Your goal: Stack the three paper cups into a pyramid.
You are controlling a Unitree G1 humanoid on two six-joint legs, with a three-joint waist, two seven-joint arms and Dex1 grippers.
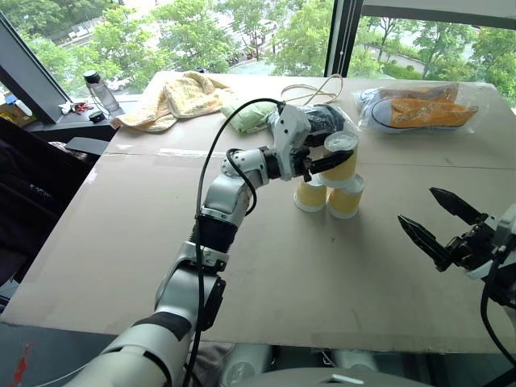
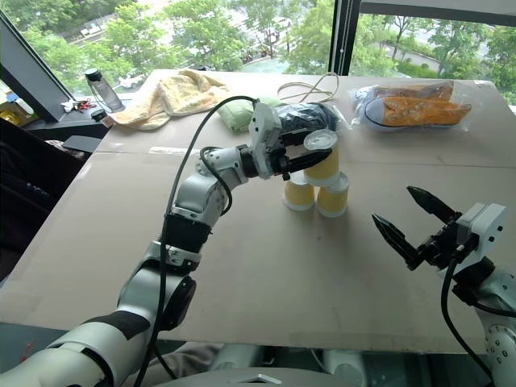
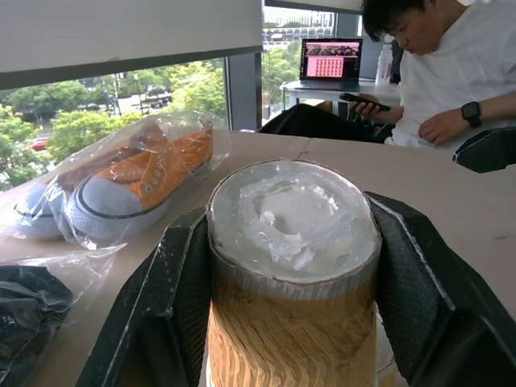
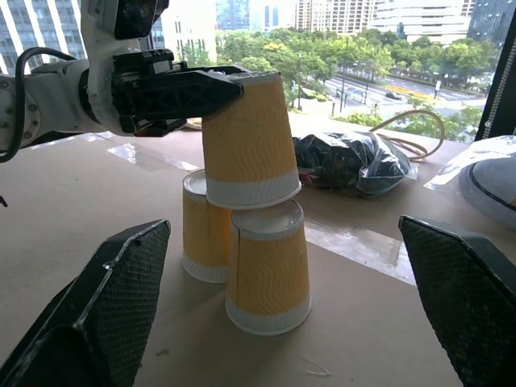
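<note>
L gripper point(image 1: 337, 160) clamped on top cup point(image 4: 248, 141), upside down, its rim resting on the two lower cups point(image 4: 242, 262), which stand inverted and touching near mid table point(image 1: 161, 242). R gripper point(image 1: 439, 219) spread wide, holding nothing, well off to the right. Bagged sneaker point(image 1: 419, 109) beyond, by window.

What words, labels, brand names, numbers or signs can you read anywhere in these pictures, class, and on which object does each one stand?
None can be read.
Laptop screen: a coloured display, too small to read.
Bagged orange shoes: no legible brand or label.
Three paper cups: ribbed yellow walls, no print.
Bottle on the side ledge: no readable label.
</note>
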